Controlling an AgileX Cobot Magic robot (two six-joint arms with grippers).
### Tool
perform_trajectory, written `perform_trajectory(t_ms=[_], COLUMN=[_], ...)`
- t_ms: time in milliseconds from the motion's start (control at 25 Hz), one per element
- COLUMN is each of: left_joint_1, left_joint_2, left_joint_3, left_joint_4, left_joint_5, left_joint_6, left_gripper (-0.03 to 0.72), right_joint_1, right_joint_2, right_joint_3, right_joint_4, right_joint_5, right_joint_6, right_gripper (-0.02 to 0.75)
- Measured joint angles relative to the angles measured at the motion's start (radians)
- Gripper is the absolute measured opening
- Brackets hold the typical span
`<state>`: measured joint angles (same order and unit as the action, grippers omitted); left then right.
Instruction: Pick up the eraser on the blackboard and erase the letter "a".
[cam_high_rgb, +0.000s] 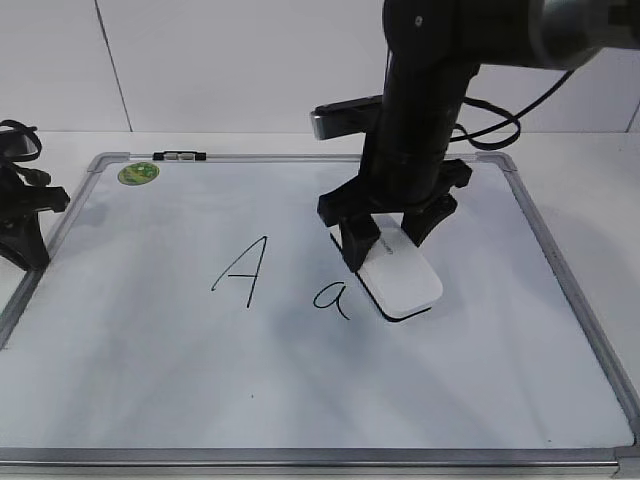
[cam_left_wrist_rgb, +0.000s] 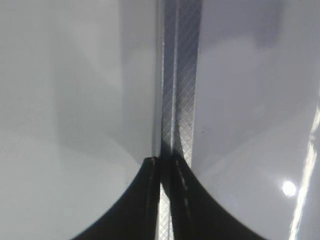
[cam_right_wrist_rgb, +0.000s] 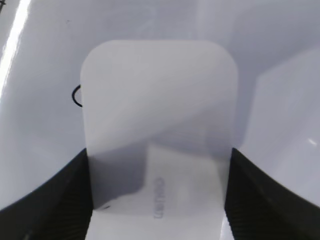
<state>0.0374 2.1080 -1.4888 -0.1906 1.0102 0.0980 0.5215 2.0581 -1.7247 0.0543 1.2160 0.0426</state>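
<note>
While the right pincer (cam_high_rgb: 391, 238) clamps the eraser (cam_high_rgb: 401, 279) (just beside the letter "a" (cam_high_rgb: 333, 298)), the left pincer (cam_left_wrist_rgb: 165, 197) sits clenched.

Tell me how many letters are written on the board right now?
2. A tall capital A stands left of the middle of the board. A small a sits to its right, just beside the eraser, which could be hiding further marks.

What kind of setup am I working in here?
Likely a lab test bench: a white table against plain white wall panels, bearing only a whiteboard with marker letters, and the eraser in the right gripper.
</note>
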Motion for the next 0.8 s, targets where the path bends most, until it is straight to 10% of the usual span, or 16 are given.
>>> perform_trajectory(t_ms=[800], left_joint_1=[0.0], left_joint_2=[0.0], left_joint_3=[0.0], left_joint_4=[-0.004], left_joint_5=[0.001], left_joint_6=[0.0], left_gripper=[0.015], right_joint_1=[0.049], right_joint_2=[0.131], right_joint_3=[-0.025], right_joint_4=[-0.008], right_joint_5=[0.018], right_joint_6=[0.004], right_gripper=[0.549])
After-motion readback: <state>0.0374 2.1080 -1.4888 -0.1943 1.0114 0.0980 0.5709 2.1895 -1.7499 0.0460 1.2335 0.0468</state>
